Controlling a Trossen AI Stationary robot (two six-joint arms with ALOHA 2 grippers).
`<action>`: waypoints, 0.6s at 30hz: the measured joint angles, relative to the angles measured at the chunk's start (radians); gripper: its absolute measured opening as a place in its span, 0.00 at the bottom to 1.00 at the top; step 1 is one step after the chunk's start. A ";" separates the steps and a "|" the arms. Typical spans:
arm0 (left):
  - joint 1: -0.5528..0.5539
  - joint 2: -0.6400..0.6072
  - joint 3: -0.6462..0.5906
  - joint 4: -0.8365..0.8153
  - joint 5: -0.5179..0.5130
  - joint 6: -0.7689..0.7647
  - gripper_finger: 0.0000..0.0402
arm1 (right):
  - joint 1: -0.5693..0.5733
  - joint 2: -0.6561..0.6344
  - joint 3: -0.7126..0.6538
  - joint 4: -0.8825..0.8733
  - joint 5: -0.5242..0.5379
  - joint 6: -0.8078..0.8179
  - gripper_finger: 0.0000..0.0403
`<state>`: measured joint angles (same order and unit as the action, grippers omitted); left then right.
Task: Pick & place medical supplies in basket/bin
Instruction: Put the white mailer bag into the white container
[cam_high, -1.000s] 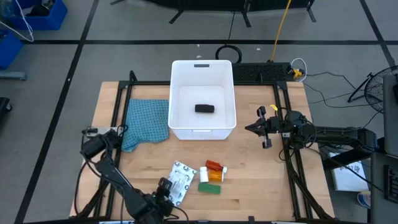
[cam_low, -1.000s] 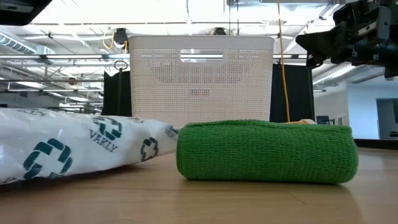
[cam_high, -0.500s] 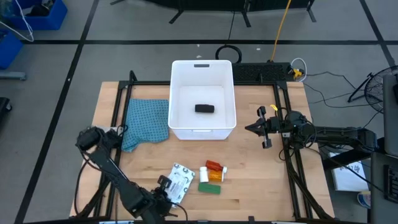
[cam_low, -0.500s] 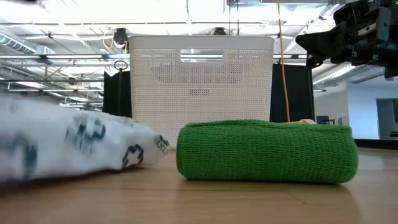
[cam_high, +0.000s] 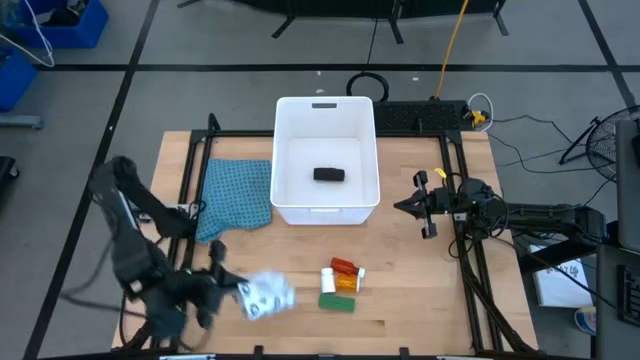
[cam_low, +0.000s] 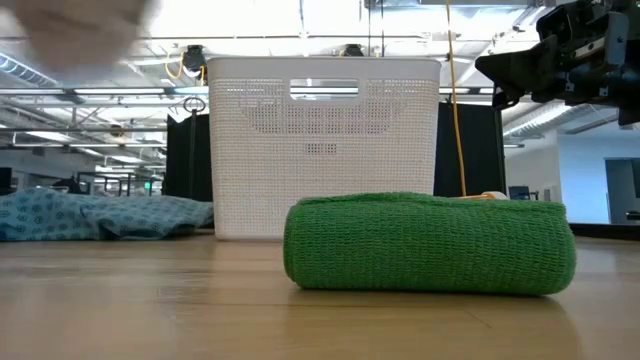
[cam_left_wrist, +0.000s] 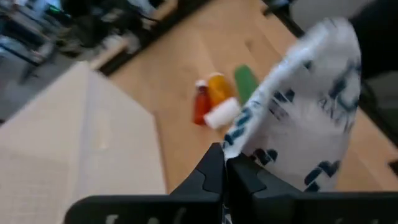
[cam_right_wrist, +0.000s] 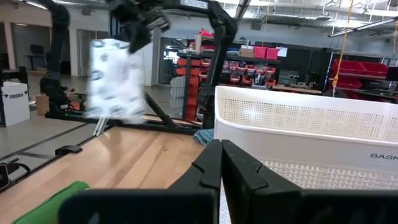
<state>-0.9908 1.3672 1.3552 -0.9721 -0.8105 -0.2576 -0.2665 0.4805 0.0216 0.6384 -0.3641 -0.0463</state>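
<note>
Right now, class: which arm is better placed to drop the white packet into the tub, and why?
Left. The left gripper is shut on the packet, lifted off the table. The right gripper hangs empty beside the tub.

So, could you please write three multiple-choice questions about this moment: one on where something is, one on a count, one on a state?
1. Where is the small black block?
A. inside the white tub
B. on the patterned cloth
C. beside the green block

2. How many orange pill bottles lie on the table?
A. one
B. two
C. four

3. What is the state of the white printed packet?
A. lying flat on the table
B. already in the tub
C. lifted off the table by the left gripper

Answers:
1 A, the black block lies on the floor of the white tub.
2 B, two orange pill bottles lie together by the green block.
3 C, the left gripper is shut on the white printed packet, which hangs above the wood in the right wrist view.
</note>
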 joint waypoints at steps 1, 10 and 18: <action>-0.009 -0.042 -0.037 0.003 -0.029 -0.013 0.00 | 0.000 0.000 0.000 0.000 0.000 -0.002 0.00; -0.078 -0.470 -0.526 0.442 -0.118 0.109 0.00 | 0.000 0.000 0.000 0.000 0.000 -0.003 0.00; -0.125 -0.777 -0.792 0.670 -0.249 0.188 0.00 | 0.000 0.000 0.000 -0.002 0.000 -0.003 0.00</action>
<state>-1.1159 0.5905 0.5629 -0.3017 -1.0592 -0.0698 -0.2665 0.4808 0.0216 0.6364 -0.3641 -0.0494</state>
